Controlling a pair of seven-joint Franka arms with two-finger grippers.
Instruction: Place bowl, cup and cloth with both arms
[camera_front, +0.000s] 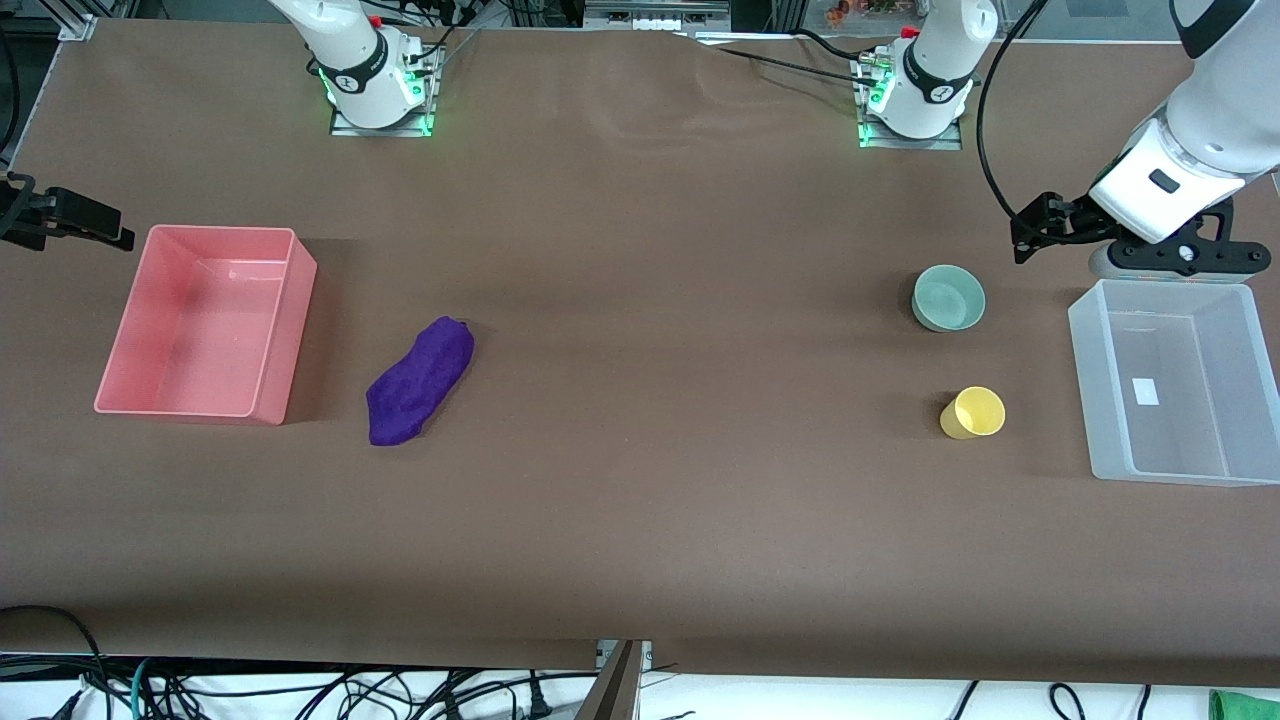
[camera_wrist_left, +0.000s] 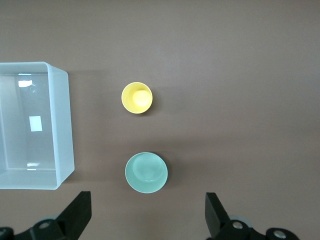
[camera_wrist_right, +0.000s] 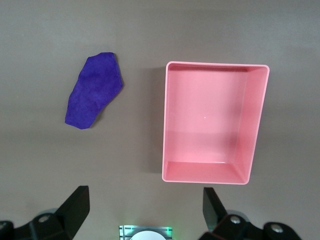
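Hovering wide open and empty, the left gripper (camera_wrist_left: 145, 220) hangs above the table by the bowl (camera_front: 948, 297) and cup (camera_front: 973, 412), the right gripper (camera_wrist_right: 145, 217) equally spread near the cloth (camera_front: 419, 379).

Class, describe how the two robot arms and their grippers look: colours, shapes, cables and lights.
Both arms have glossy white rounded shells with black joint rings. Their bases sit on metal plates glowing green, with red buttons and black cables alongside. The left gripper and right gripper are black, each with two wedge-shaped fingers.
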